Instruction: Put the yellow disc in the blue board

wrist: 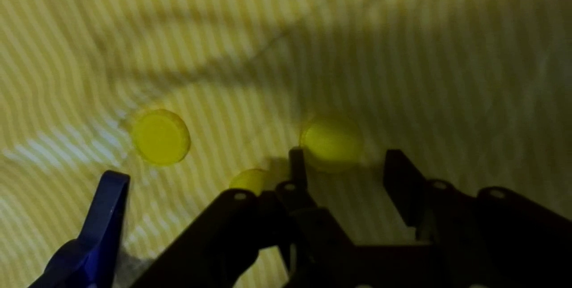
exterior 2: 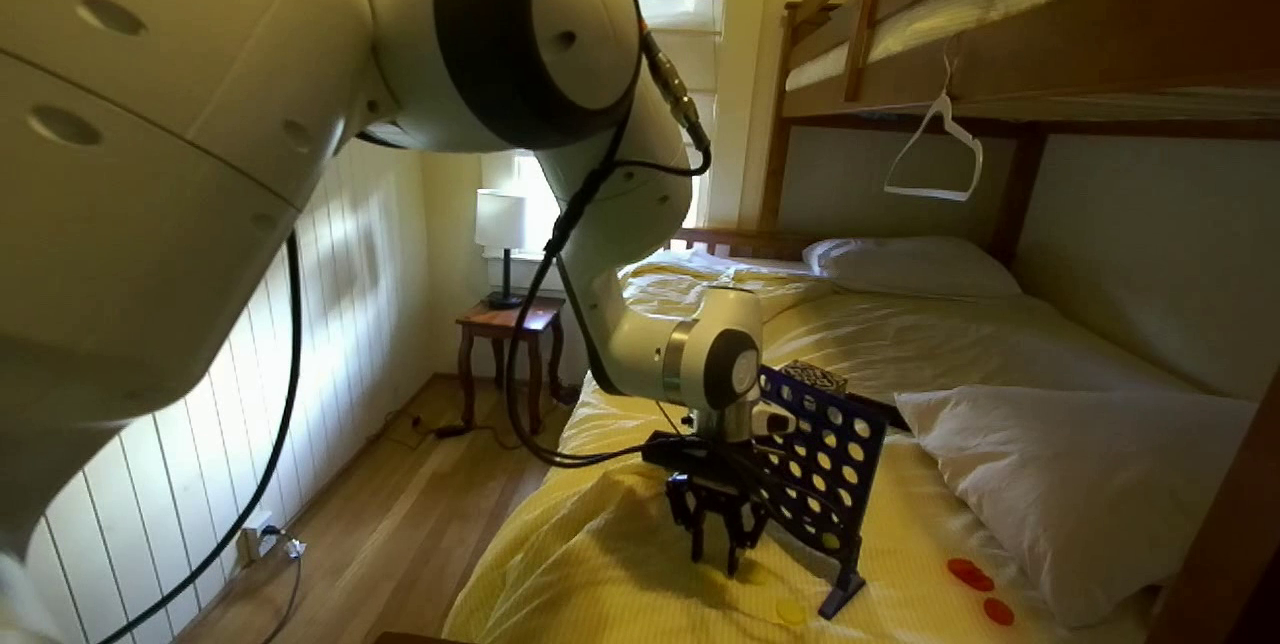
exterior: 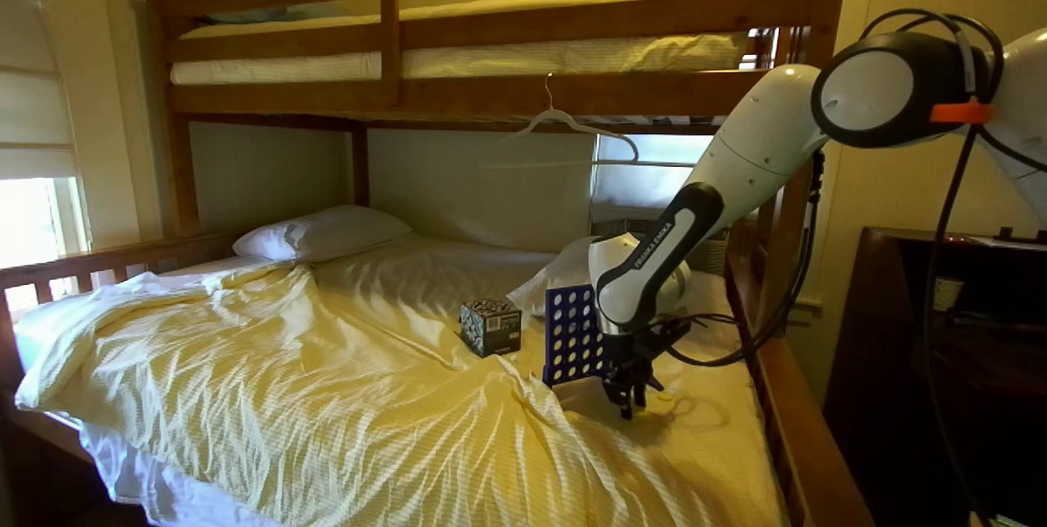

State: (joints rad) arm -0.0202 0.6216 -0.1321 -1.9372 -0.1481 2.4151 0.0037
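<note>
Yellow discs lie flat on the striped yellow bedding in the wrist view: a shaded disc (wrist: 333,142), a disc at left (wrist: 161,137), and a third disc (wrist: 248,180) partly hidden behind a finger. A yellow disc also shows in both exterior views (exterior: 664,397) (exterior 2: 790,611). The blue board (exterior: 571,335) stands upright on the bed, its holes visible in an exterior view (exterior 2: 825,459). Its foot (wrist: 105,207) shows in the wrist view. My gripper (wrist: 345,156) is open, pointing down beside the board (exterior: 628,406) (exterior 2: 715,561). The shaded disc appears just beyond the fingertips, nearer the left finger.
A dark patterned box (exterior: 491,327) sits on the bed beyond the board. Red discs (exterior 2: 968,574) lie near a white pillow (exterior 2: 1080,494). A rumpled yellow blanket (exterior: 327,396) covers the bed. A white hanger (exterior: 552,116) hangs from the upper bunk. A wooden rail (exterior: 806,437) edges the bed.
</note>
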